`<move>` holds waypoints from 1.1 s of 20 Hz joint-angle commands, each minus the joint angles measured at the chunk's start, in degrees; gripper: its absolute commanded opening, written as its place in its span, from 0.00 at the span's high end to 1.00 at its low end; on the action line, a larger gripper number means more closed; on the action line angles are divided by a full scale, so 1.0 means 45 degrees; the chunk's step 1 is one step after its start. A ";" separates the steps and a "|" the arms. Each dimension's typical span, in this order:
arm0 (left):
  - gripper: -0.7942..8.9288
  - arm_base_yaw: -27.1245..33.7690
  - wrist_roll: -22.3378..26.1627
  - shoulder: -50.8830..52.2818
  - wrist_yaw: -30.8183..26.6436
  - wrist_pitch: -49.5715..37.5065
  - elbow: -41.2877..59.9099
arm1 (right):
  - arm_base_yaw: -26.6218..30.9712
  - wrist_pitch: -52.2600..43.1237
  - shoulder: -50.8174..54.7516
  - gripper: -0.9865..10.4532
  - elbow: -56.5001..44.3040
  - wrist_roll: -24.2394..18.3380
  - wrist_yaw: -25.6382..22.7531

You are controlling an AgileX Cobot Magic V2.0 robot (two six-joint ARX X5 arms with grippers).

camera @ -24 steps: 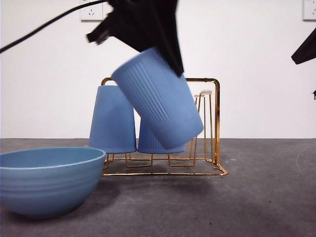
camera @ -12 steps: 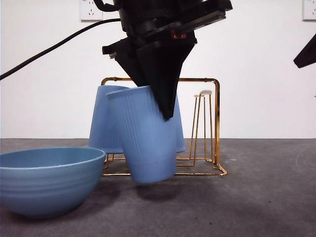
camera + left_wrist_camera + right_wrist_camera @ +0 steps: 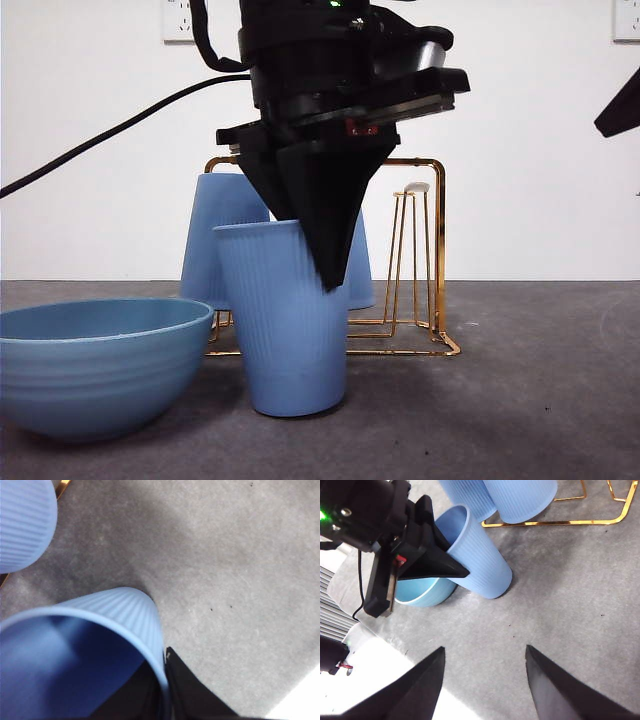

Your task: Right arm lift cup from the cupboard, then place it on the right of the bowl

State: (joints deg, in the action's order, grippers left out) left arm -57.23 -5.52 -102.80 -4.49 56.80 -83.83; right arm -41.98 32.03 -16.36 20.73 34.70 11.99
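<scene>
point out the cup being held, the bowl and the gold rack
cup (image 3: 285,330), front view, ribbed side wall
bowl (image 3: 95,375), front view, ridged outer wall
gold rack (image 3: 438,240), front view, right upright bar

Light-blue ribbed cup (image 3: 285,320) upright, mouth up, base on grey table, just right of wide teal bowl (image 3: 95,365). Left gripper (image 3: 325,255) pinches cup rim, one jaw inside. Gold wire cupboard (image 3: 425,250) behind, two more inverted cups (image 3: 222,235) on it.
</scene>
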 commanded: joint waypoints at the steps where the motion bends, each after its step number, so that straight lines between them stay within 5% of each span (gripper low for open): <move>1: 0.77 -0.0146 0.0083 -0.0257 -0.0039 -0.0117 -0.0296 | -0.0092 -0.0092 0.0010 0.69 0.0087 -0.0141 -0.0010; 3: 0.48 -0.0146 0.0087 -0.0243 -0.0039 0.0102 -0.0316 | -0.0092 -0.0092 0.0010 0.69 0.0087 -0.0141 0.0000; 4: 0.43 -0.0146 0.0087 -0.0199 -0.0039 0.0214 -0.0316 | -0.0092 -0.0092 0.0010 0.69 0.0087 -0.0146 0.0000; 12: 0.44 0.0024 0.0180 0.2817 0.0044 0.0058 -0.0219 | -0.0044 0.0024 -0.0899 0.67 0.0520 -0.0729 -0.0413; 22: 0.44 0.3356 0.0797 0.8903 -0.0476 0.0044 0.2948 | 0.0476 0.0233 -0.5833 0.63 0.5037 -0.4639 -0.2807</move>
State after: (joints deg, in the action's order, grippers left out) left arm -41.58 -2.61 -62.63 -6.48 57.30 -70.24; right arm -39.55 33.74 -42.06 42.46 17.04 -0.34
